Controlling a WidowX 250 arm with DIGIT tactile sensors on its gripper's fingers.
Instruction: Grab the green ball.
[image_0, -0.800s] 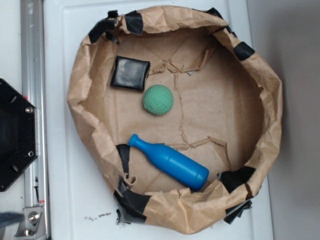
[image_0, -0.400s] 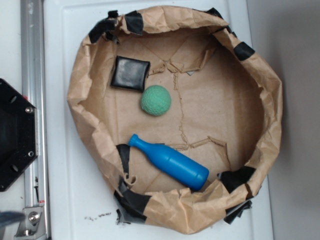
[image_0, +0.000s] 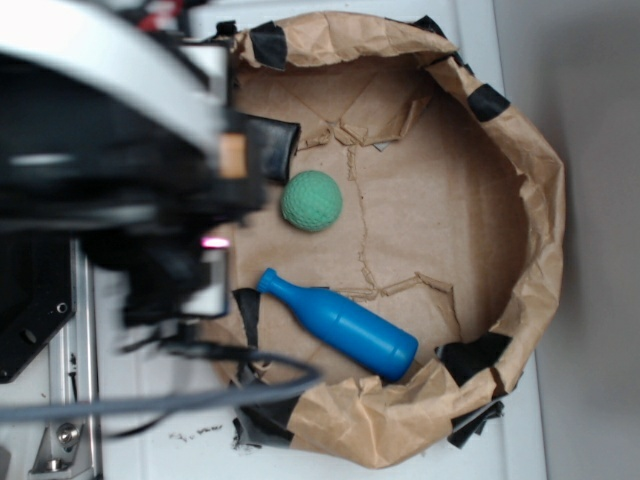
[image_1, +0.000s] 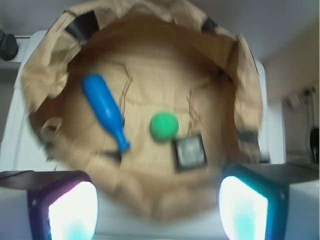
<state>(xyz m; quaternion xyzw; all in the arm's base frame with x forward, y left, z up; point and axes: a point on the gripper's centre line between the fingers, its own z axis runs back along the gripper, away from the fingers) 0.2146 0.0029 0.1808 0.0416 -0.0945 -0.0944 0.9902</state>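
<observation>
We are approaching the dimpled mint-green ball (image_0: 312, 200) in the crumpled brown paper basin (image_0: 520, 190); jaws standing open, descent needed next.

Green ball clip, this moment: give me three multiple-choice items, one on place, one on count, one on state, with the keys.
1. What lies closest to the green ball?
A. the black square pad
B. the blue bottle
C. a strip of black tape on the rim

2. How many loose objects lie inside the paper basin?
A. two
B. three
C. four

3. What is the ball's state?
A. held between the fingers
B. lying free on the paper
C. resting on the bottle

Key: 1 A, the pad sits just beside the ball in the wrist view. 2 B, ball, bottle and pad. 3 B, the fingers are spread wide at the frame's bottom corners, far from the ball.
</observation>
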